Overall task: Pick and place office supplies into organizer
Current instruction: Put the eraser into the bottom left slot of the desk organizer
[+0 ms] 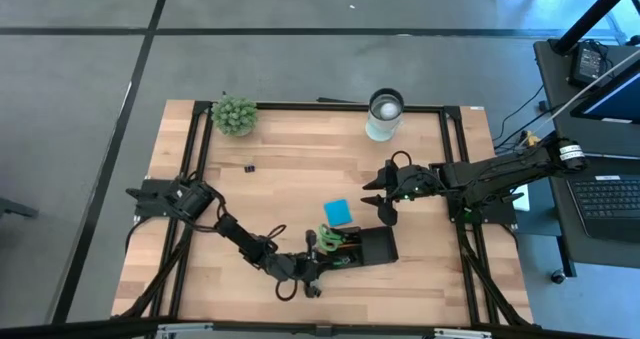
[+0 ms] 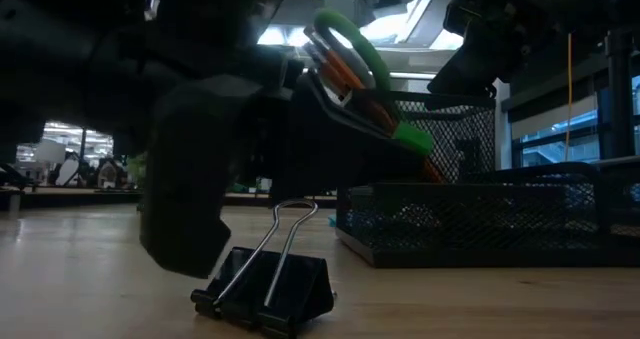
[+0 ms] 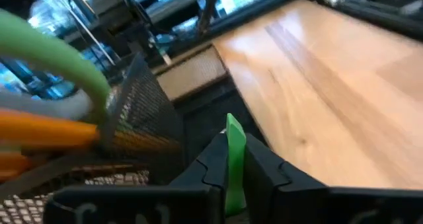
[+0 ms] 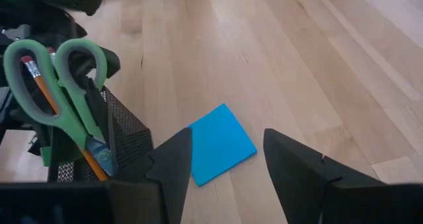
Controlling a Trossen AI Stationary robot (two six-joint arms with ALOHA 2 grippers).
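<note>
Organizer [image 1: 375,247] is sitting at the bench's [image 1: 290,194] near edge, already holding scissors [image 4: 63,85] and pencils [image 4: 39,85]. Left claw [image 3: 232,178] is clenching a thin green piece [image 3: 234,161] right at its mesh wall; it should be clearing the rim before letting go. Right claw [image 4: 225,161] is hanging released above the blue pad [image 4: 221,143], still tilted well away from straight down.

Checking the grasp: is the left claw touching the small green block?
Touching. Left wrist view shows the left claw shut on the small green block, pinched between both fingers.
</note>
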